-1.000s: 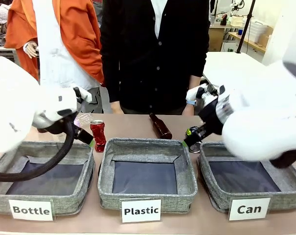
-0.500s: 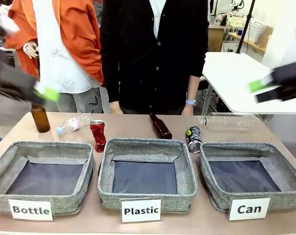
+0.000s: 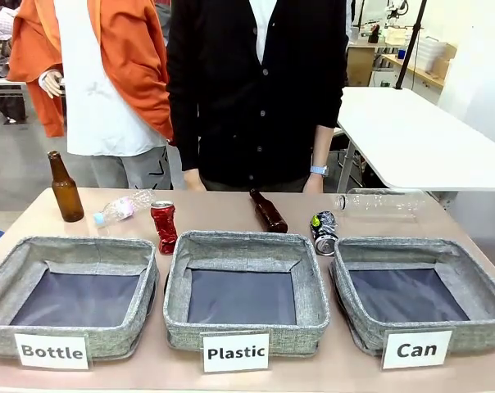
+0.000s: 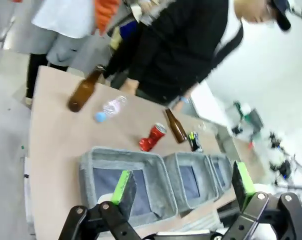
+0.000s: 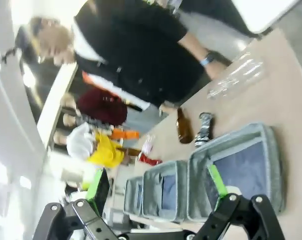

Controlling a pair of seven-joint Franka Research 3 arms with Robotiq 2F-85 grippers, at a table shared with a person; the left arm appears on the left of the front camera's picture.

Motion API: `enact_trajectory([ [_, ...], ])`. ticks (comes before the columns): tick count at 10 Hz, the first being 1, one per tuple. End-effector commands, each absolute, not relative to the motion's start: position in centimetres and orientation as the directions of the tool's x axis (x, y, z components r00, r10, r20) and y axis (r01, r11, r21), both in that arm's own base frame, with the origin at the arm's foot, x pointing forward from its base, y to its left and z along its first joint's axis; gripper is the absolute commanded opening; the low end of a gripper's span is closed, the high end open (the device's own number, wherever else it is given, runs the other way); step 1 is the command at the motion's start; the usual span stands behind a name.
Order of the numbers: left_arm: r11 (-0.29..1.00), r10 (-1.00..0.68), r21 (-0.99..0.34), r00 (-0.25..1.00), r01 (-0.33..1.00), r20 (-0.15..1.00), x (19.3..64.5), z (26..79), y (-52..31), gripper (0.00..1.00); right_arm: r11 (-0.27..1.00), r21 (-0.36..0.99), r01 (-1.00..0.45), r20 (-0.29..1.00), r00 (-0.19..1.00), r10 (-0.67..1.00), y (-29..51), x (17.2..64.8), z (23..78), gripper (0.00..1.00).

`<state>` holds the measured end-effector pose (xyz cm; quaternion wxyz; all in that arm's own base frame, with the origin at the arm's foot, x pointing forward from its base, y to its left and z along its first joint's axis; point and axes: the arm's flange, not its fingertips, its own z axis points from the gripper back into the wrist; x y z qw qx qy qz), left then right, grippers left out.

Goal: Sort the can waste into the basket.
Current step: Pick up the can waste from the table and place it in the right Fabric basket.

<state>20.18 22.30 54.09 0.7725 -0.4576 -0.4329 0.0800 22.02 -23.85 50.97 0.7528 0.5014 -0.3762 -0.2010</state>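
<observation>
Three grey baskets sit side by side along the lower edge of the front view. The "Bottle" basket [image 3: 84, 245] is lower left, the "Plastic" basket [image 3: 239, 239] is in the centre, and the "Can" basket [image 3: 395, 244] is lower right with its dark lining showing.

The red can [image 3: 163, 227] stands upright left of centre, just behind the gap between the first two baskets. The dark can [image 3: 324, 232] lies right of centre, just beside the Can basket's far left corner.

Behind them a strip of tan surface [image 3: 215, 205] runs to the far edge, where a person in black [image 3: 256, 90] stands. On that strip are:
- an upright brown bottle [image 3: 65, 189] at left
- a crumpled clear bottle [image 3: 123, 206] near it
- a lying brown bottle [image 3: 268, 210] at centre
- a clear bottle [image 3: 379, 201] at right

A white table [image 3: 411, 139] fills the upper right.

In the wrist views the left jaws stand wide open with their green pads [image 4: 122, 182] well above the surface. The right jaws are also wide open, pads [image 5: 216, 181] apart.
</observation>
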Motion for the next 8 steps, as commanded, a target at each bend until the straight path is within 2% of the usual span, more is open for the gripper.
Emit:
enact_trajectory([
  [1, 0.544, 0.614, -0.800, 0.531, 0.252, 0.585, 15.1, 44.5, 16.0, 1.00, 0.367, 0.927, -0.073, 0.337, 0.588, -0.735, -22.0, 21.0, 47.1, 1.00],
  [2, 0.550, 0.637, -0.801, 0.503, 0.235, 0.585, 14.5, 44.4, 15.6, 1.00, 0.364, 0.930, -0.056, 0.328, 0.573, -0.751, -22.4, 20.9, 46.7, 1.00],
  [3, 0.549, 0.590, -0.802, 0.570, 0.236, 0.572, 18.1, 52.6, 25.0, 1.00, 0.381, 0.924, -0.041, 0.327, 0.602, -0.728, -25.5, 21.4, 49.5, 1.00],
  [8, 0.549, 0.590, -0.802, 0.570, 0.236, 0.572, 18.1, 52.6, 25.0, 1.00, 0.381, 0.924, -0.041, 0.327, 0.602, -0.728, -25.5, 21.4, 49.5, 1.00],
])
